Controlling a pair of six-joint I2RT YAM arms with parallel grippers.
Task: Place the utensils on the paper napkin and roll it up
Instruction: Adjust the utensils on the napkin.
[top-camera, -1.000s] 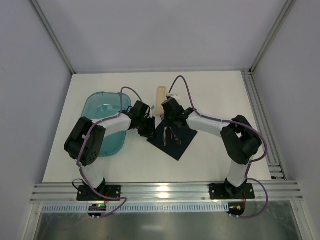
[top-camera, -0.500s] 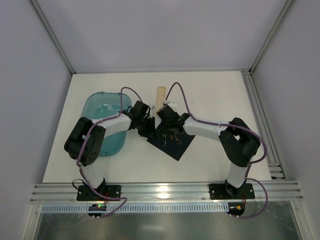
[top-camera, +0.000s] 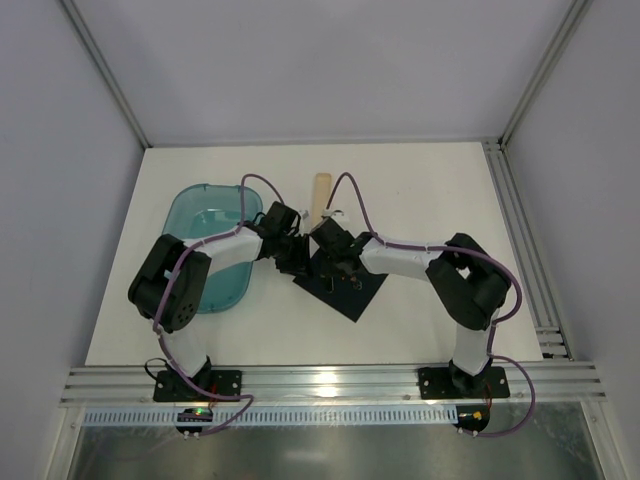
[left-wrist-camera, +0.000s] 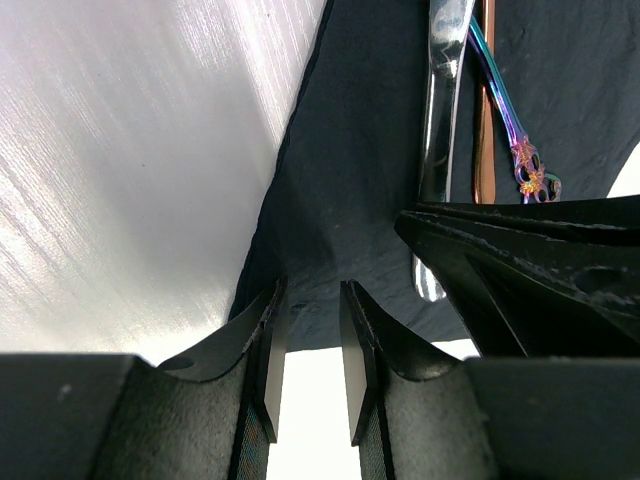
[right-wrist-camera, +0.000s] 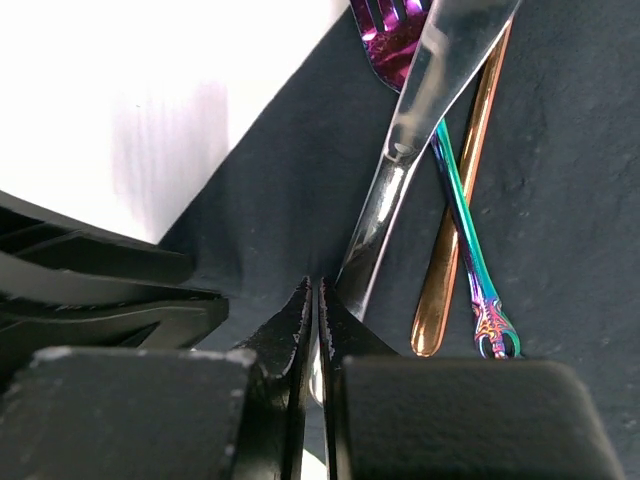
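The dark navy paper napkin (top-camera: 345, 285) lies flat in the middle of the table. On it lie slim utensils: a silver one (right-wrist-camera: 400, 170), a copper one (right-wrist-camera: 460, 220) and a rainbow-coloured one (right-wrist-camera: 470, 262); they also show in the left wrist view (left-wrist-camera: 440, 100). My left gripper (top-camera: 292, 258) is at the napkin's left corner, jaws a little apart, and the napkin's edge (left-wrist-camera: 310, 335) shows between the fingertips. My right gripper (top-camera: 336, 264) is shut, its tips (right-wrist-camera: 315, 290) down on the napkin beside the silver handle, close to the left gripper.
A translucent teal tub (top-camera: 205, 250) stands left of the napkin, under my left arm. A pale wooden piece (top-camera: 321, 192) lies just behind the grippers. Metal rails run along the table's right and near edges.
My right gripper has moved left across the napkin, toward the left gripper. The left arm, the napkin and the utensils have not visibly moved.
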